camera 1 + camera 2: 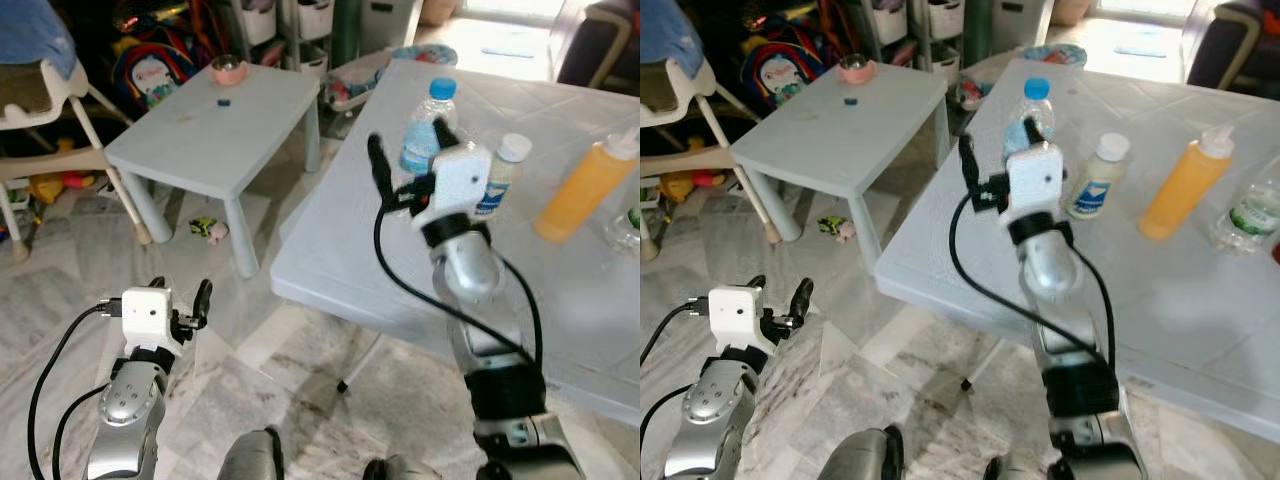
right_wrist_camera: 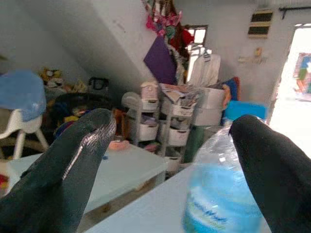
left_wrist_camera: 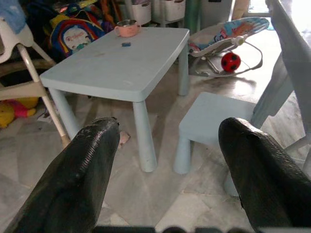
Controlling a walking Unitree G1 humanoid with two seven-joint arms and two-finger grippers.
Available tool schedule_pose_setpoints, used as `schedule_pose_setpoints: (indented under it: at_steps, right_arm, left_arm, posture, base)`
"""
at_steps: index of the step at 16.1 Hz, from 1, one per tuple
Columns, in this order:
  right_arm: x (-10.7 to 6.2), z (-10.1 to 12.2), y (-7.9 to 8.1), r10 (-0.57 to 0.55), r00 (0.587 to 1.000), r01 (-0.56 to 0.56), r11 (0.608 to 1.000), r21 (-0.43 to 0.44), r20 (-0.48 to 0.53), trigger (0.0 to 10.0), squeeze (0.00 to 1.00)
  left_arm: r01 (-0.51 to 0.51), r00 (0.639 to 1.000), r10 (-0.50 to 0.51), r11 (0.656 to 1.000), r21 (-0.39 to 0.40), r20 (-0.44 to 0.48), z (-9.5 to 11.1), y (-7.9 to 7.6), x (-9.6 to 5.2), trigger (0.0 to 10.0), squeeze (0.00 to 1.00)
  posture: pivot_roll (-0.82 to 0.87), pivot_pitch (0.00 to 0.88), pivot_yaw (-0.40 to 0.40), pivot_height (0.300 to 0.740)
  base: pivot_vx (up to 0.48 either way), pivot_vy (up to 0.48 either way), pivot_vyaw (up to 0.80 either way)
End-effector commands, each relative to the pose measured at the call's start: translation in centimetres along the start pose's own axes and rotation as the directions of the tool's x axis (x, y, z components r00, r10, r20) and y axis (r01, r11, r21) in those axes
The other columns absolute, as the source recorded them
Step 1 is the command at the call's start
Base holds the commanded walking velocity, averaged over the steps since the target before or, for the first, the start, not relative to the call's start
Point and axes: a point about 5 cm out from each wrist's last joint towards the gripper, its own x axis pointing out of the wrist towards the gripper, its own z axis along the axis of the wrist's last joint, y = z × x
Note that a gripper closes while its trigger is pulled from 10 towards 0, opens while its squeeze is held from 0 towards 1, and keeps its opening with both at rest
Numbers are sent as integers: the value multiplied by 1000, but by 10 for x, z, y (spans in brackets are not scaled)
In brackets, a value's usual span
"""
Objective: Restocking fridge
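Right gripper (image 1: 408, 152), jaws apart, stands at the water bottle (image 1: 428, 128), which sits just beyond them, ungrasped.

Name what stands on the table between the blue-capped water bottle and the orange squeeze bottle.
A small white-capped bottle stands between the water bottle and the orange squeeze bottle, as both eye views show. The open right gripper reaches toward the water bottle.

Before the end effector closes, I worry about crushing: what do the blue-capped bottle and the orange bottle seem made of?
Blue-capped bottle: looks like thin clear plastic, glossy, see-through above its blue label, so probably easy to dent. Orange bottle: seems opaque, matte, softer plastic, squeeze-type with a white nozzle, though its stiffness can't be judged. The right end effector stands open beside the blue-capped bottle; the left end effector hangs low.
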Motion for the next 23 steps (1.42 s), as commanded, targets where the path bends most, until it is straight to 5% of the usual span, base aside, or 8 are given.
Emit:
schedule_pose_setpoints:
  at_steps: [1,8,16,17,19,23]
  right_arm:
    - [7,10,-12,-58,998,60,997,-46,35,10000,0]
    - [24,16,-44,-124,991,129,982,-134,46,10000,0]
    - [66,18,-33,-9,999,6,996,-89,-36,10000,0]
    - [71,18,-31,3,999,-5,997,-72,-39,9490,0]
    - [76,18,-27,25,999,-28,997,-67,-47,510,0]
    - [81,15,-22,27,993,-31,999,-33,-112,0,0]
  left_arm:
    - [-5,1000,5,1000,8,6,4,1,1,10000,0]
    - [41,999,-41,999,12,-3,4,-5,1,10000,0]
    - [89,996,-88,996,23,-21,0,-11,-6,10000,0]
    - [90,996,-89,996,24,-24,0,-11,-7,10000,0]
    - [94,995,-94,995,27,-28,0,-11,-6,10000,0]
    - [104,994,-103,994,34,-34,0,-9,-5,10000,0]
  posture:
    - [38,80,35,740]
    - [42,94,42,740]
    - [67,97,42,740]
    - [68,98,46,740]
    - [69,95,48,740]
    - [66,90,46,740]
  base:
    - [0,0,0]
    - [0,0,0]
    - [0,0,0]
    - [0,0,0]
    - [0,0,0]
    - [0,0,0]
